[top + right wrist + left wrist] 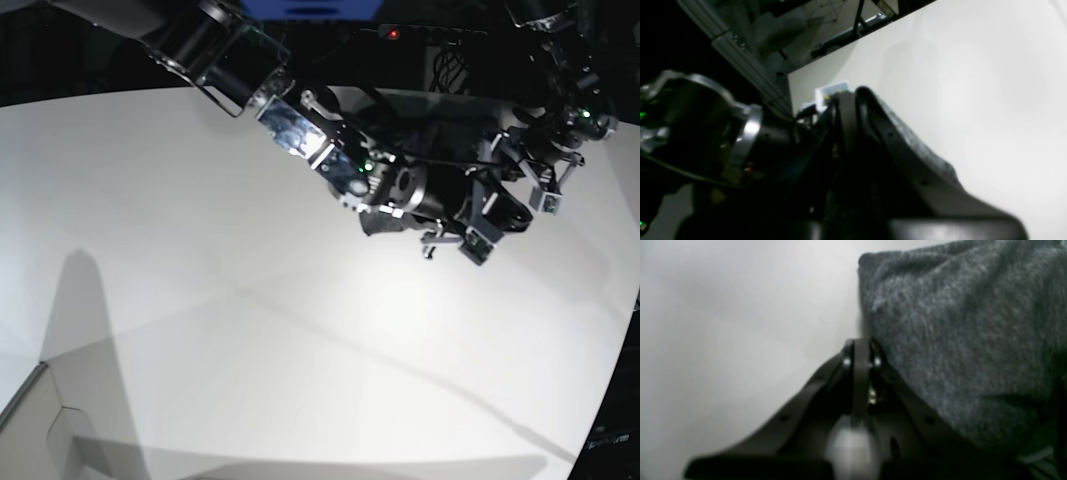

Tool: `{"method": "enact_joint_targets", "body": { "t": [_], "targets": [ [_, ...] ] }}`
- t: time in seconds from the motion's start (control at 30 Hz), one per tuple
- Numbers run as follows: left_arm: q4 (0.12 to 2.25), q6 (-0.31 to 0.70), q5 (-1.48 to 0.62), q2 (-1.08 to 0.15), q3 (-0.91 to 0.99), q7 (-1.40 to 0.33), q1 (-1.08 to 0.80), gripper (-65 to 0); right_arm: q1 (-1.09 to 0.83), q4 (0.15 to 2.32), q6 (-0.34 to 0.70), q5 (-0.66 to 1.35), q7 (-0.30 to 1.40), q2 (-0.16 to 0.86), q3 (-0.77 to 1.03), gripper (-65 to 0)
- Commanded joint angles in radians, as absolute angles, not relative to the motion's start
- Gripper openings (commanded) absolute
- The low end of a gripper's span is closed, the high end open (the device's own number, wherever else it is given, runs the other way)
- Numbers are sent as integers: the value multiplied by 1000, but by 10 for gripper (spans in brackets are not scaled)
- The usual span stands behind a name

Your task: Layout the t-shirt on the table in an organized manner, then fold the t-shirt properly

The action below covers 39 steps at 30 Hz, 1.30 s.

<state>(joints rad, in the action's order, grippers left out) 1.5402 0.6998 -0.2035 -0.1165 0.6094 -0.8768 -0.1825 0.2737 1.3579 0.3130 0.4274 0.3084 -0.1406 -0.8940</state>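
frame rail [740, 56]: a pale grey metal bar is running diagonally down the upper left of the right wrist view
black stand [858, 20]: thin dark legs are standing beyond the far edge, partly blurred
red light [394, 33]: a small dot is glowing in the dark background at the top of the base view
background: it is lying in darkness, details too dim to tell

t-shirt [960, 340] cut off by edges, blurred
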Motion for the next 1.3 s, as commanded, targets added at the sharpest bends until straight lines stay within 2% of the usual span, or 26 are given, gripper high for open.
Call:
{"method": "enact_joint_targets", "body": {
  "t": [0.0,0.5,0.67,0.83,1.17,1.27],
  "targets": [
    [1552,698,-191,-125,611,-895,-180,-650,297,1377,318,446,257,-157,-892,-650],
    [1552,698,-193,-124,616,-891,-179,-650,314,1267,314,446,199,-157,-891,-649],
    [1554,698,-194,-120,618,-889,-177,-650,303,1230,314,446,199,-157,-912,-583],
    [1601,698,-194,-117,618,-889,-182,-650,295,1191,314,446,197,-157,-934,-573],
    [1626,698,-194,-122,618,-898,-193,-650,294,1241,314,446,206,-157,-928,-572],
    [1633,698,-194,-127,618,-894,-216,-650,257,1291,314,446,206,-127,-909,-571]
  ]
}}
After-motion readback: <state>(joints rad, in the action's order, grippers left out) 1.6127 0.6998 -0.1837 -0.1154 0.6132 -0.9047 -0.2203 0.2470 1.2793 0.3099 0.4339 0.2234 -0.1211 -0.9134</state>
